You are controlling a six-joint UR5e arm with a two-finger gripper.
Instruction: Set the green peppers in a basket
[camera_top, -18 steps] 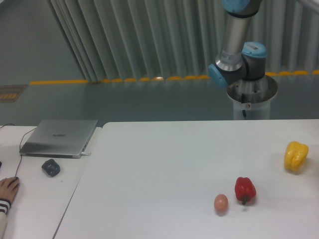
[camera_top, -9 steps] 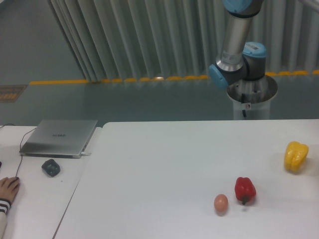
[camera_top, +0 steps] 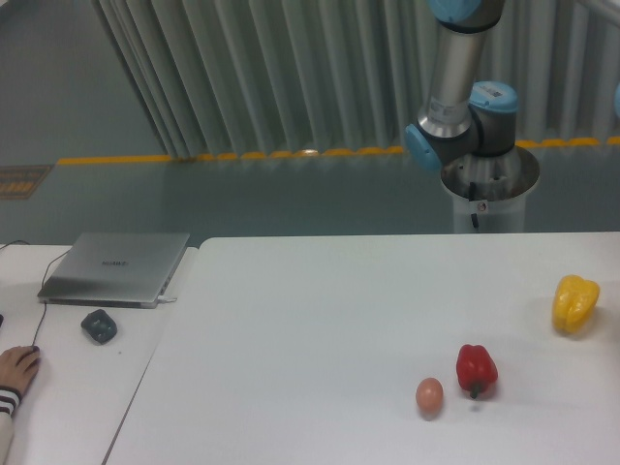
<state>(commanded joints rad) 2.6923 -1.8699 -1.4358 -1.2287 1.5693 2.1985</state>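
Note:
The green pepper is out of view, and no basket shows. My gripper is out of view too; only the arm's base and lower joints (camera_top: 463, 126) show behind the white table (camera_top: 310, 320), rising out of the top of the frame. A small blue part of the arm shows at the right edge (camera_top: 616, 100).
A red pepper (camera_top: 476, 369) and a brown egg (camera_top: 429, 395) lie near the table's front right. A yellow pepper (camera_top: 574, 304) lies at the right edge. On the left desk are a closed laptop (camera_top: 116, 266), a dark mouse (camera_top: 98, 325) and a person's hand (camera_top: 15, 370).
The arm's upper links have shifted slightly, and a blue part has come into view at the right edge. The objects on the table have not moved.

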